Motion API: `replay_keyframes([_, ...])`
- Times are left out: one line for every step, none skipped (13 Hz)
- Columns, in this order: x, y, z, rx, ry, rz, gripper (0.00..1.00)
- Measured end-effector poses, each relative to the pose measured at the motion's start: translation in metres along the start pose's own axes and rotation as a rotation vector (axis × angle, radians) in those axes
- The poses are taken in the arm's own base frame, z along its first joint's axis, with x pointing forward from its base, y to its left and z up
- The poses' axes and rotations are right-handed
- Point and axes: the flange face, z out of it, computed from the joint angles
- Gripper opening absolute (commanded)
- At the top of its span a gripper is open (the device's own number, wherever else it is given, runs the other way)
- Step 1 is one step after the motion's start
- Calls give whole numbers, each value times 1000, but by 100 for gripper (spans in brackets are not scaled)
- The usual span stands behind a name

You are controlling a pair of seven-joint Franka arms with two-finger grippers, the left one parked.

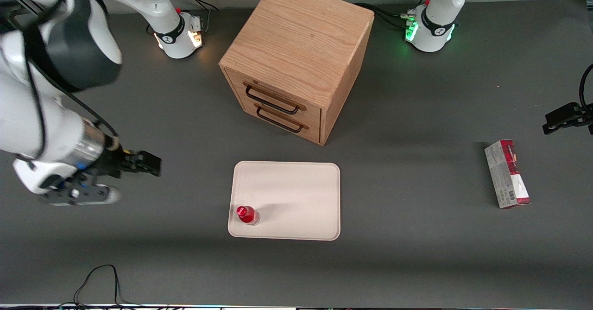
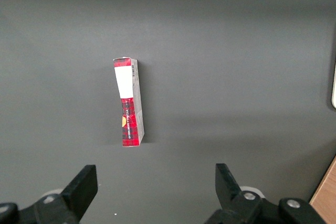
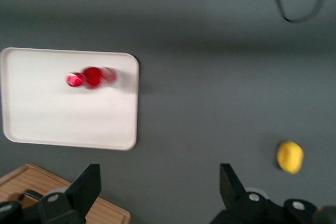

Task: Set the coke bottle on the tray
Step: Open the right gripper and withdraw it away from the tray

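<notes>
Front view: the grey worktop (image 1: pixel 417 263) is carrying, in order of bulk, a wooden two-drawer cabinet (image 1: pixel 296 60), a pale beige tray (image 1: pixel 296 194), a red-and-grey carton (image 1: pixel 507 174) and a very small coke bottle (image 1: pixel 247 214). The working right arm (image 1: pixel 41 115) is reaching in from its own end of the worktop, its white forearm slanting down toward the camera and its wrist turning the claw (image 1: pixel 150 164) to point straight down. The claw is hanging above bare worktop, well apart from the tray's nearest edge and clear of everything. In the right wrist view its two dark fingers (image 3: pixel 86 184) are standing wide apart with nothing between them.

The cabinet is sitting farther from the front camera than the tray, turned at an angle, both drawers shut and their dark handles facing the tray. The tray is lying flat in front of the cabinet's drawers. The carton is lying on its side toward the parked arm's end of the worktop, well apart from the tray.

The coke bottle is standing upright on the tray, inside the low rim, in the corner nearest the front camera on the working arm's side, its red cap up. The right wrist view is showing the tray (image 3: pixel 68 119) with the bottle (image 3: pixel 92 77) on it, blurred, and a yellow lemon-like lump (image 3: pixel 290 157) resting on the worktop well apart from the tray.
</notes>
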Motion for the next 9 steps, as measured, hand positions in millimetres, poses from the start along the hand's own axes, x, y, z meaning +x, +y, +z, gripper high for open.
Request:
replay_keyframes([-16,15,-9,-7,0,22,100])
replay_keyframes([-35,29,-17,-9,5,41,100])
replay_keyframes([-57,40,-23,-10,12,56,100])
replay_keyframes([-79,52,-27,-13,15,70,100])
replay_keyframes([-100,63,-28,-14,15,83,100])
replay_keyframes([-119,72,-29,-14,11,93,100])
replay_keyframes([-131,76,-30,-14,7,95,100])
replay_keyframes([-137,78,-30,-15,4,93,100])
replay_keyframes([-139,78,-29,-15,3,91,100])
